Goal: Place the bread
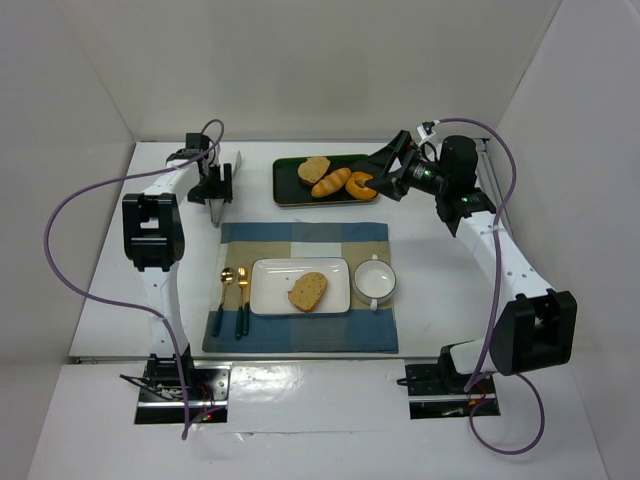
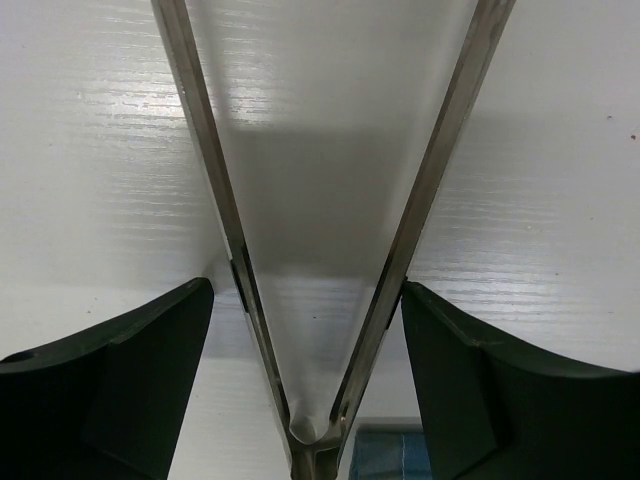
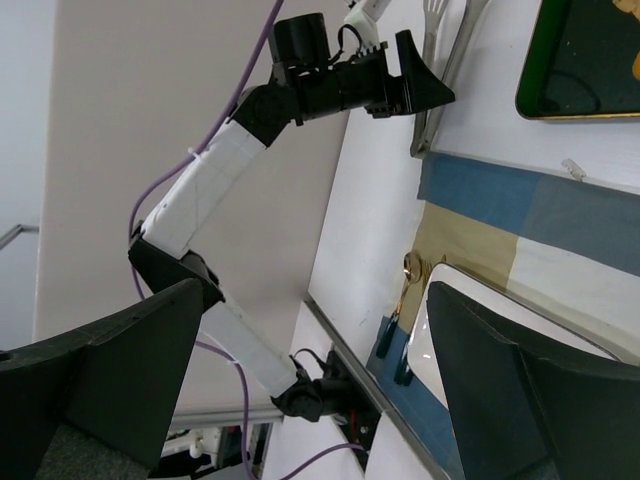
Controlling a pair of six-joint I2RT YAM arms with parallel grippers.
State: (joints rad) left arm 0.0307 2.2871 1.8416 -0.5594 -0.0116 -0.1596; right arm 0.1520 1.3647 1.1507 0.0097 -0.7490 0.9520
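on the placemat (image 1: pixel 300 335) a white plate (image 1: pixel 270 300) is set as the serving spot; the bread (image 1: pixel 308 291) is laid flat on it, so placing seems done; the left gripper (image 1: pixel 214 188) is spread around the tongs (image 1: pixel 218 208), apparently parked on the table; the right gripper (image 3: pixel 315 295) is held wide, empty.

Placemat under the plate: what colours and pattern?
The placemat has blue and tan checks, clearest in the top view.

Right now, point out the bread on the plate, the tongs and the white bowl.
bread (image 1: pixel 308 291), top view, centre of its face.
tongs (image 2: pixel 210 170), left wrist view, its left arm.
white bowl (image 1: pixel 375 263), top view, far rim.
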